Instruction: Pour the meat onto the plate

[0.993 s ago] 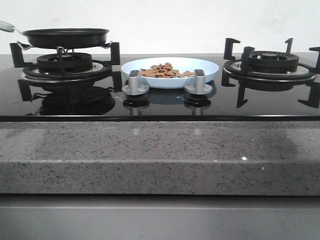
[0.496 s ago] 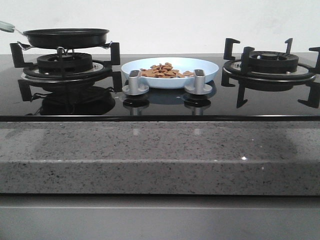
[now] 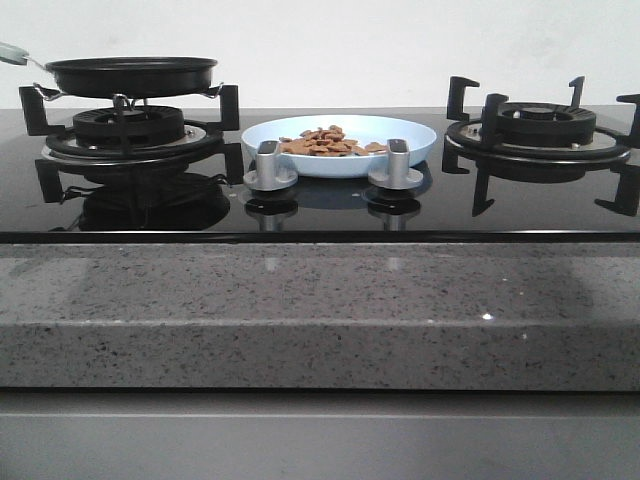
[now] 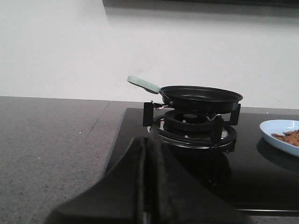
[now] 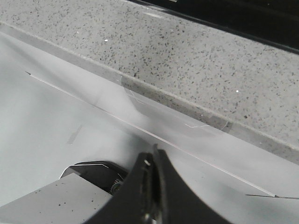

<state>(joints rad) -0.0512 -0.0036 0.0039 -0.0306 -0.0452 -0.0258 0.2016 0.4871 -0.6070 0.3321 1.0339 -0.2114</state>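
Note:
The pale blue plate [image 3: 340, 145] sits on the black glass hob between the two burners, with a loose pile of reddish-brown meat [image 3: 328, 142] lying in it. Its edge and a few pieces of meat [image 4: 288, 136] also show in the left wrist view. A black frying pan [image 3: 131, 74] with a pale green handle rests on the left burner; I cannot see into it. My left gripper [image 4: 148, 148] is shut with nothing held, back from the pan [image 4: 201, 97] over the counter. My right gripper [image 5: 153, 156] is shut and empty, low in front of the counter. Neither gripper appears in the front view.
Two silver control knobs [image 3: 270, 166] [image 3: 397, 165] stand in front of the plate. The right burner [image 3: 540, 135] has a bare black grate. A speckled grey stone counter edge [image 3: 320, 310] runs along the front of the hob.

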